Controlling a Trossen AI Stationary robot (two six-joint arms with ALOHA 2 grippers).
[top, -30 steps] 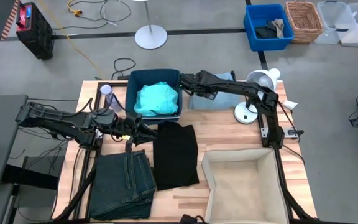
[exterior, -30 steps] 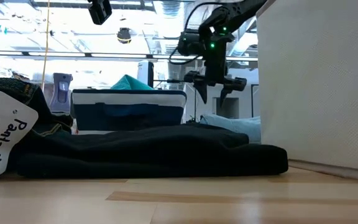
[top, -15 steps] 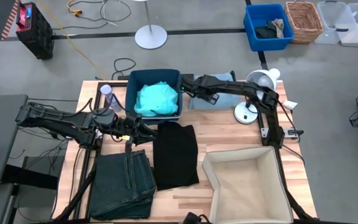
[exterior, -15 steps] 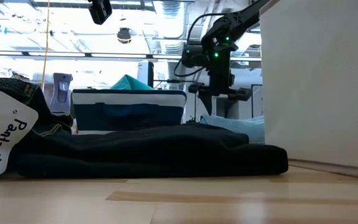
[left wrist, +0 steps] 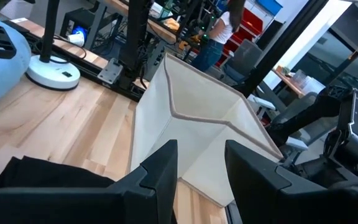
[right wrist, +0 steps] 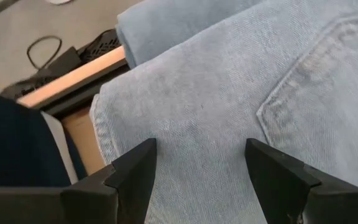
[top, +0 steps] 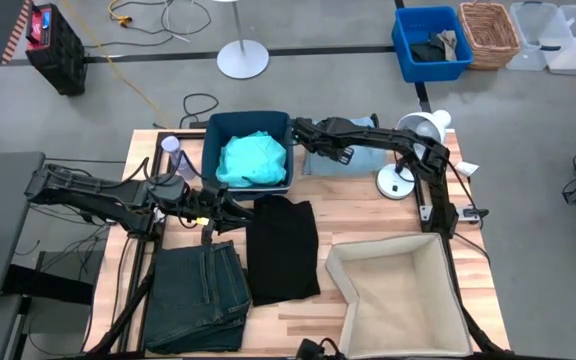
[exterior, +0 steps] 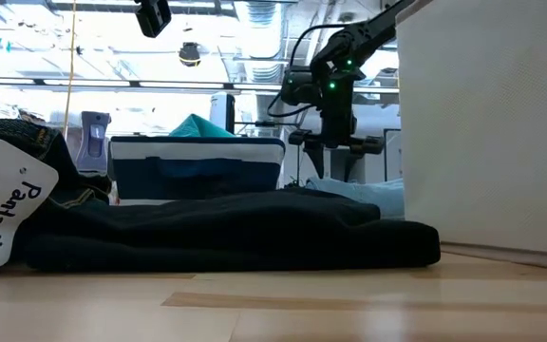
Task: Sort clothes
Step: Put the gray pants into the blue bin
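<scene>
The teal-green top [top: 252,158] lies in the dark blue bin [top: 247,121] at the far side. The light blue denim piece [top: 343,165] lies on the table right of the bin. The black shirt [top: 283,250] and the dark green-grey jeans [top: 198,295] lie flat at the near left. My right gripper [top: 312,143] is open and points down over the denim's bin-side edge [right wrist: 185,112]; it stands just above the denim in the low view [exterior: 336,157]. My left gripper [top: 232,211] is open and empty by the shirt's far left corner [left wrist: 42,180].
A beige fabric box [top: 398,295] stands at the near right, close to the shirt; it also shows in the left wrist view [left wrist: 197,124]. A white lamp [top: 408,150] stands to the right of the denim at the far right. A paper tag [exterior: 3,209] hangs on the jeans.
My right gripper has gone down toward the denim and a little toward the table's near side, and has turned about its wrist. It stays open. The clothes have kept still.
</scene>
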